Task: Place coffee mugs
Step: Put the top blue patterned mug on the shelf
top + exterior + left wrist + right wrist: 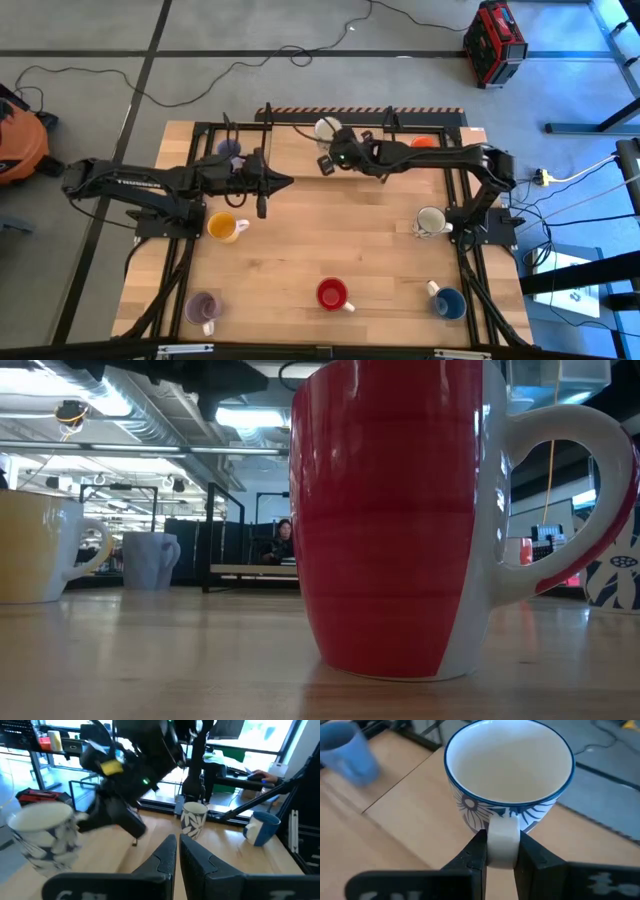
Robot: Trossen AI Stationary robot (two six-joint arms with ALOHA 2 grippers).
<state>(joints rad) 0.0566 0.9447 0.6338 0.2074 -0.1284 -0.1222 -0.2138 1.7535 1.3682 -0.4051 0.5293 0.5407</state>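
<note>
My right gripper [329, 152] is at the table's far edge, shut on a white mug with a blue flower pattern [507, 775], which also shows in the high view [327, 128] and the left wrist view [45, 835]. My left gripper [287, 182] is shut and empty, just left of the table's middle and near the right gripper; its fingers [177, 852] point toward the table's right side. Standing on the table are a pale purple mug [229, 150], a yellow mug [224, 226], a second purple mug [203, 307], a red mug [333, 294], a blue mug [449, 302], a cream mug [431, 220] and an orange-red mug [423, 142]. My right gripper pinches the white mug's handle [502, 840] between its two fingers, one on each side of the loop. The fingers come from the mug's near side, slanting down. The mug's opening faces up; its base is clear of the table.
The low view is filled by the red mug [390, 510], with the yellow mug [35, 545] and a purple mug [150, 560] behind it. Black frame rails [195, 200] run along the table's left, right and far edges. Bare wood [340, 230] lies in the table's middle.
</note>
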